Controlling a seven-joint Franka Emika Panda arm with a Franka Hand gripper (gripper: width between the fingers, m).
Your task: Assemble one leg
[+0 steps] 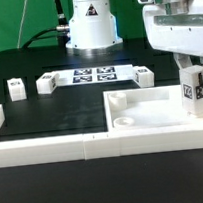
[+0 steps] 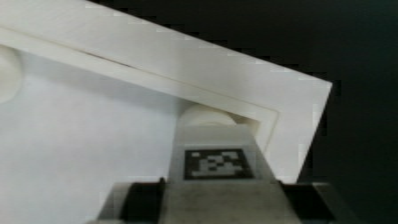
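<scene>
The marker board (image 1: 92, 74) lies flat by the black bench's (image 1: 51, 116) back edge. A big white tray-like piece (image 1: 156, 112) sits at its front corner, exterior view's right, against a white rail (image 1: 44, 148).

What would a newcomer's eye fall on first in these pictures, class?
The gripper at the exterior view's right stands out first, shut on the leg and holding it upright at a corner of the large white piece. Farther back, the marker board lies flat before the robot's base.

Four legs (image 1: 16, 90) (image 1: 45, 83) (image 1: 142, 75) (image 1: 196, 88), one tray piece (image 1: 151, 113), one marker board (image 1: 92, 73).
</scene>
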